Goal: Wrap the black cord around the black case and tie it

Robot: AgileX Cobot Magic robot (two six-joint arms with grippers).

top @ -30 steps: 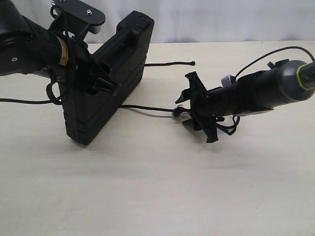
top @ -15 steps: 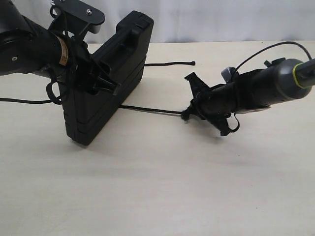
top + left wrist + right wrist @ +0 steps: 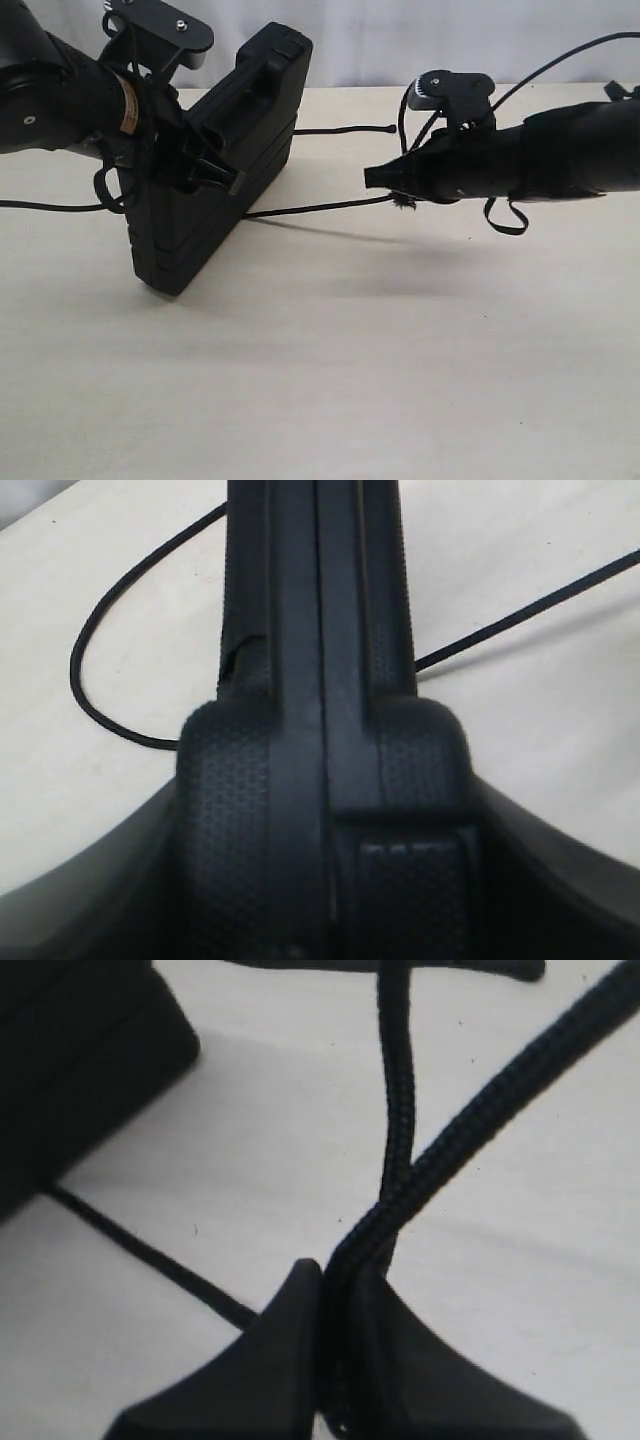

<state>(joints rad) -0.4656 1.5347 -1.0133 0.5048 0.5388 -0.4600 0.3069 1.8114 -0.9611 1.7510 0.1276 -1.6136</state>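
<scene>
The black case (image 3: 225, 150) stands tilted on one long edge at the left of the table, handle side up. My left gripper (image 3: 212, 166) is shut on the black case across its thickness. In the left wrist view the case (image 3: 320, 670) fills the middle, with the gripper (image 3: 320, 890) astride it. The black cord (image 3: 315, 209) runs taut from the case's base to my right gripper (image 3: 376, 178), which is shut on it, its frayed knot (image 3: 405, 203) hanging just below. Two cord strands (image 3: 395, 1110) leave the closed right gripper (image 3: 338, 1285). The other cord end (image 3: 388, 128) lies behind.
The pale wooden table (image 3: 350, 360) has a white backdrop along its far edge. A thin black line (image 3: 50, 207) leads off the left edge from under the left arm. The right arm's cable (image 3: 560, 55) arcs above it. A cord loop (image 3: 90, 680) lies beside the case.
My right gripper has shut on the cord's knotted end, rolled over and risen off the table toward the back. The cord now hangs taut above the table. Case and left arm are unmoved.
</scene>
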